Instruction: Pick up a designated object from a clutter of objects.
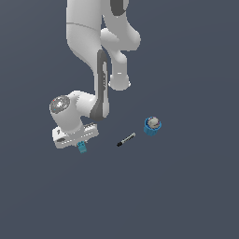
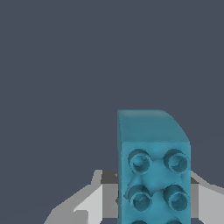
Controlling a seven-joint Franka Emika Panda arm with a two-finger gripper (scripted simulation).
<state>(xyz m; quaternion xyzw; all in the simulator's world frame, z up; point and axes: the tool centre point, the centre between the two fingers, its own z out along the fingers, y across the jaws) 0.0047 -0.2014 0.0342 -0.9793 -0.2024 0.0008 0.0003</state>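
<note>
The teal-blue studded brick [image 1: 83, 149] sits between my gripper's [image 1: 81, 144] fingers, just below the white hand at the exterior view's left. In the wrist view the brick [image 2: 153, 162] fills the space between the two light grey fingers [image 2: 89, 203], studs facing the camera, and the pads press its sides. The gripper is shut on the brick. I cannot tell whether the brick touches the floor. The black-and-grey marker [image 1: 126, 139] lies to the brick's right in the exterior view. The round blue cup with a grey-white ball [image 1: 152, 125] stands further right.
The flat dark grey-blue floor [image 1: 186, 196] extends all around. The white arm [image 1: 88, 42] rises from the hand toward the top of the exterior view.
</note>
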